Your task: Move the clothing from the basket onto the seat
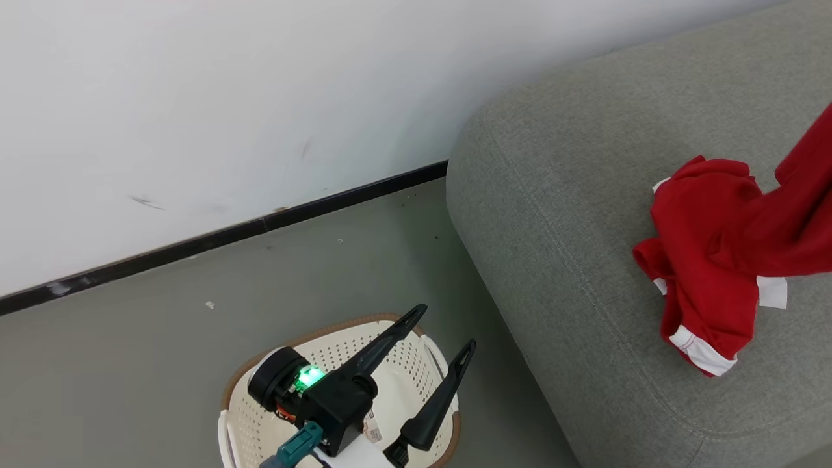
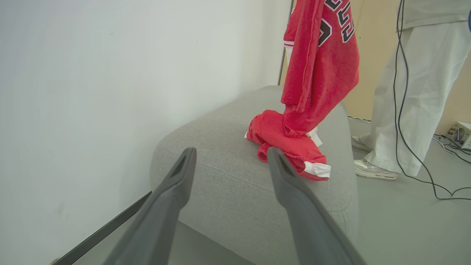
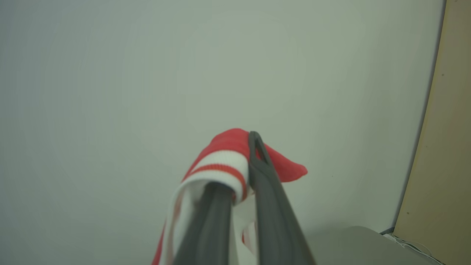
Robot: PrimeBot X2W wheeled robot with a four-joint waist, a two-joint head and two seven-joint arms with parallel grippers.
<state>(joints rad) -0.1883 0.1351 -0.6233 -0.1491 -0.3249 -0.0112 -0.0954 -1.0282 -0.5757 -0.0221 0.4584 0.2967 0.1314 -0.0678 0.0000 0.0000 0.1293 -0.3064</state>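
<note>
Since the jersey (image 2: 320,66) is light and limp, its striped trim (image 3: 217,165) is a fair hold, and the right gripper (image 3: 239,165) is pinched shut on just that, the tail heaped on the sofa (image 1: 552,227) at three o'clock in the head view. At six o'clock the left gripper (image 1: 446,325) gapes empty over the basket (image 1: 260,416); that nubbly grey fabric should stop cloth sliding, with the wall (image 1: 195,97) close at twelve

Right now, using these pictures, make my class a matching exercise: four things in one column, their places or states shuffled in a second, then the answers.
Column one:
1 left gripper
2 right gripper
3 basket
4 jersey

Column two:
A on the floor beside the sofa
B open, holding nothing
C hanging down onto the sofa
D shut on the jersey's striped trim

Pairs: 1-B, 2-D, 3-A, 4-C
</note>
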